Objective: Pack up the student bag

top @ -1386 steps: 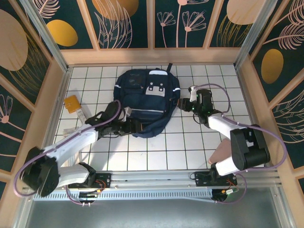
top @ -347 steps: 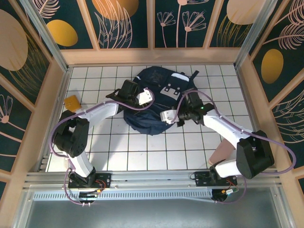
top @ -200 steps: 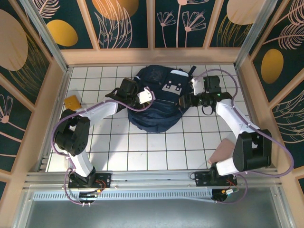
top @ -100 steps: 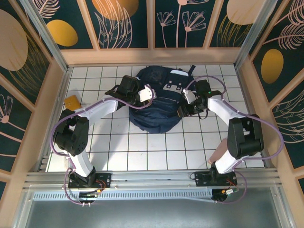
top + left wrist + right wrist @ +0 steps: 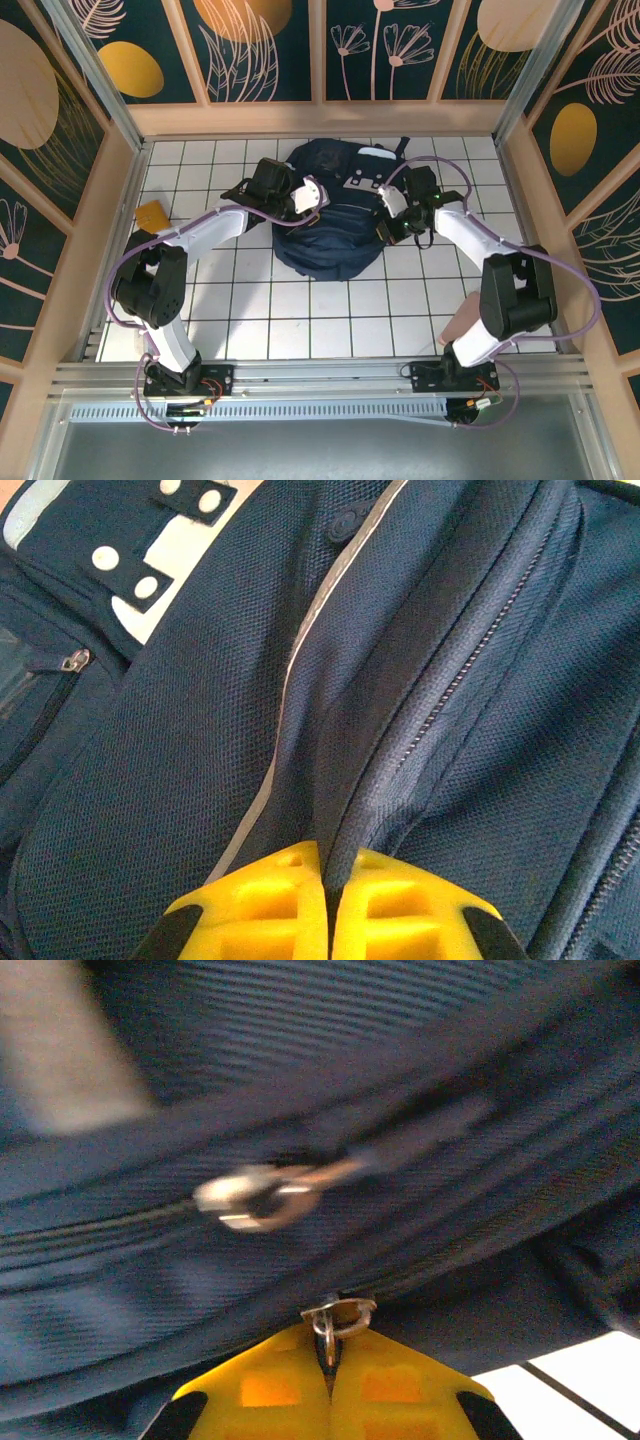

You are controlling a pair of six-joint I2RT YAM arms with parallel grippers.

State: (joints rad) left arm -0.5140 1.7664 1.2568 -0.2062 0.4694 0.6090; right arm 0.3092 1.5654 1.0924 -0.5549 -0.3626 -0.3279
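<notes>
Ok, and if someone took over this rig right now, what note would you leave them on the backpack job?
The left gripper is shut, pinching a fold of the student bag beside a zipper.
The right gripper is shut on a metal zipper pull of the bag.
The bag lies mid-rear on the tiled table, between the arms; an orange packet lies apart near the table's left edge.
Done: both holds set.
Left: probably draw the zipper open, then load the bag.
</notes>
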